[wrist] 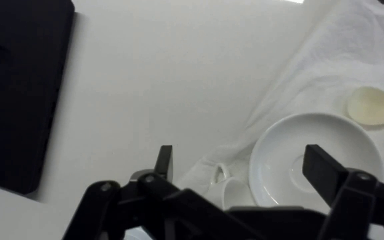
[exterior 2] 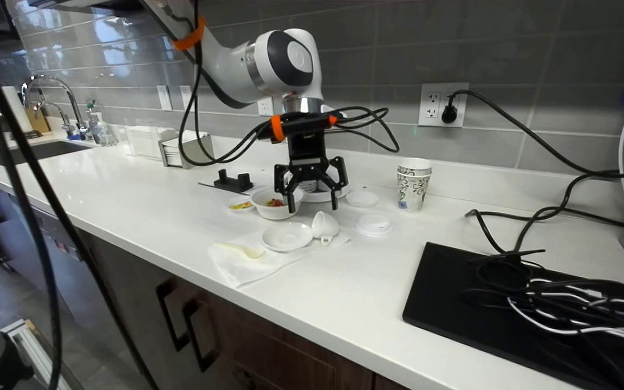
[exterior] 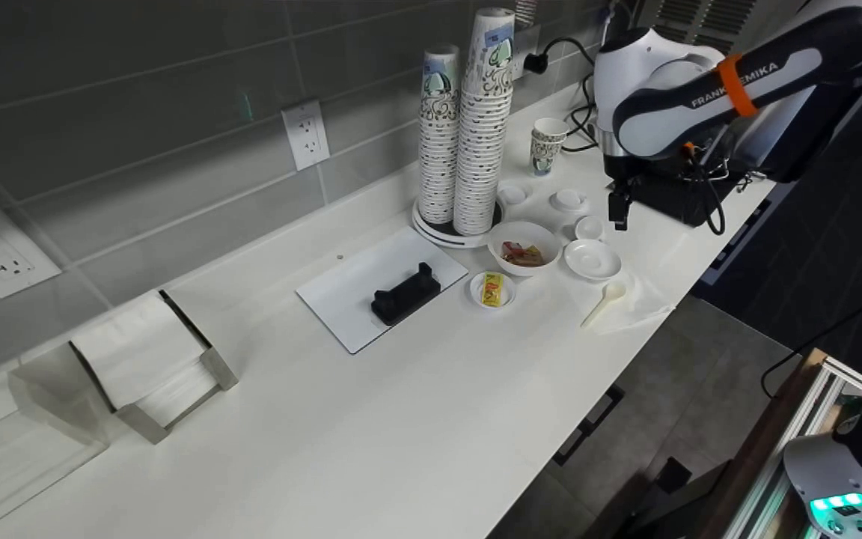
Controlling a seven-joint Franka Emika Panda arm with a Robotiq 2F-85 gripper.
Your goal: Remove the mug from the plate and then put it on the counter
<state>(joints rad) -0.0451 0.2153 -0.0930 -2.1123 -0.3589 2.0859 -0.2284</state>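
Observation:
The small white mug [exterior 2: 324, 226] lies tipped on its side beside the white plate [exterior 2: 287, 237], its mouth toward the plate and its handle toward the counter's front edge. In the wrist view the mug [wrist: 214, 195] is partly hidden by the gripper, and the plate [wrist: 272, 140] is to its right. The mug [exterior: 589, 227] and plate [exterior: 592, 260] also show in an exterior view. My gripper [exterior 2: 313, 208] is open and empty, above and behind the mug, not touching it. In the wrist view the gripper's fingers [wrist: 238, 150] are wide apart. The white counter [exterior: 416, 419] bears everything.
A white napkin [exterior 2: 247, 269] with a pale spoon [exterior 2: 241, 249] lies partly under the plate. A bowl [exterior 2: 274, 213] with packets, white lids [exterior 2: 374, 224], paper cups [exterior 2: 414, 185] and tall cup stacks [exterior: 485, 127] stand around. A black slab [exterior 2: 436, 303] with cables lies at the right.

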